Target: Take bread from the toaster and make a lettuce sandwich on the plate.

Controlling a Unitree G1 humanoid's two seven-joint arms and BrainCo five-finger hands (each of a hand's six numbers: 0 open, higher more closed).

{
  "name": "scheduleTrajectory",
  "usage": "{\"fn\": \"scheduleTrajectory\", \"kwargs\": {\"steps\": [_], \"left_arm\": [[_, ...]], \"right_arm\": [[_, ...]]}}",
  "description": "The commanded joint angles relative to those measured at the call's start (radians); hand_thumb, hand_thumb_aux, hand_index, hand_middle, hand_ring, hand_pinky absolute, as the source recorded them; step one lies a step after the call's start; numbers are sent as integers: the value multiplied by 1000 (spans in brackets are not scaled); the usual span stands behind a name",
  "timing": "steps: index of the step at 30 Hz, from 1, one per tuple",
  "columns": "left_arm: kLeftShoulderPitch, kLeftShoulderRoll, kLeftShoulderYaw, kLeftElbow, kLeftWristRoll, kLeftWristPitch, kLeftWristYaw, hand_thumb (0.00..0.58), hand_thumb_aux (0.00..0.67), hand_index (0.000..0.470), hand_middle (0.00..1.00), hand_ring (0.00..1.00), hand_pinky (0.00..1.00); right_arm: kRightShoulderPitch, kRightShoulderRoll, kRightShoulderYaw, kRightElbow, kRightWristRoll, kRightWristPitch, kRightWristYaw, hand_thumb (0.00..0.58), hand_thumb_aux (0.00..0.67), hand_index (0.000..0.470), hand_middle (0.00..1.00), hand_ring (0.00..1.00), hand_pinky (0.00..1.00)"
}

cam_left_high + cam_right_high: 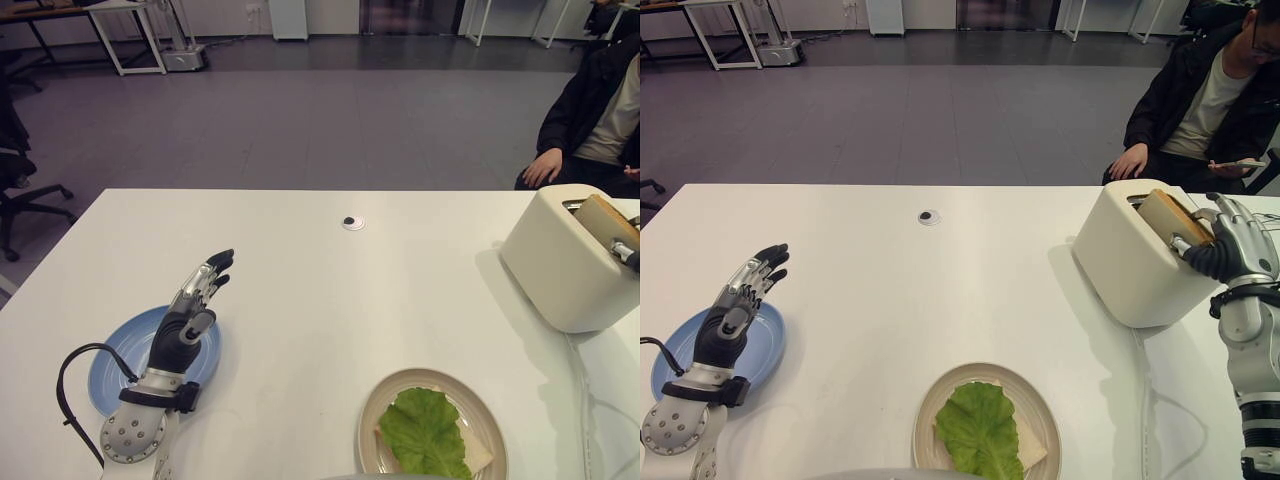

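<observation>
Plate (pixel 1037 398) nearest you, front centre of table (pixel 890 300): lettuce (pixel 980 430) lies on bread (pixel 1032 447), leaf covering most of it. Left of that, your left hand (pixel 735 310) hovers over blue plate (pixel 762 352), fingers stretched out straight, holding nothing. Further back on right, toaster (pixel 1130 265) with slice (pixel 1168 216) sticking up out of slot. Your right hand (pixel 1230 245) sits at toaster's right top edge, fingers open at slice, not yet gripping it. Farthest, small disc (pixel 929 216) mid-table, well apart from everything.
</observation>
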Motion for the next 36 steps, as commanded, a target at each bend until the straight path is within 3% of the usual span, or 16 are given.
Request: {"fn": "scheduleTrajectory", "kwargs": {"steps": [1, 6, 9, 15, 19, 23, 27, 32, 36], "left_arm": [[-3, -5, 6, -8, 16, 13, -11, 0, 0, 0, 0, 0, 0], [-1, -11, 11, -11, 20, 12, -15, 0, 0, 0, 0, 0, 0], [-2, -15, 12, -14, 24, 14, -17, 0, 0, 0, 0, 0, 0], [0, -24, 7, -18, 37, 17, -18, 0, 0, 0, 0, 0, 0], [1, -34, -1, -30, 52, 21, -17, 0, 0, 0, 0, 0, 0], [-1, -41, -5, -41, 63, 28, -17, 0, 0, 0, 0, 0, 0], [1, -50, -10, -47, 76, 28, -17, 0, 0, 0, 0, 0, 0], [4, -53, -8, -49, 85, 20, -22, 0, 0, 0, 0, 0, 0], [10, -58, -10, -57, 92, 20, -20, 0, 0, 0, 0, 0, 0]], "right_arm": [[0, 17, -1, -10, 21, 9, 18, 580, 670, 470, 0, 0, 0], [-20, 50, -60, -57, 132, -1, 51, 580, 670, 470, 0, 0, 0], [-52, 104, -146, -156, 317, 55, 131, 580, 670, 470, 0, 0, 0], [-158, 111, -307, -361, 624, 278, 261, 580, 670, 470, 0, 0, 0], [-178, 121, -326, -547, 837, 507, 361, 580, 670, 470, 0, 0, 0], [-83, 149, -282, -774, 1124, 737, 498, 580, 670, 470, 0, 0, 0], [53, 175, -249, -912, 1319, 832, 617, 580, 670, 470, 0, 0, 0], [267, 186, -132, -1026, 1383, 828, 789, 580, 670, 470, 0, 0, 0], [417, 126, -91, -1026, 1321, 760, 988, 580, 670, 470, 0, 0, 0]]}}
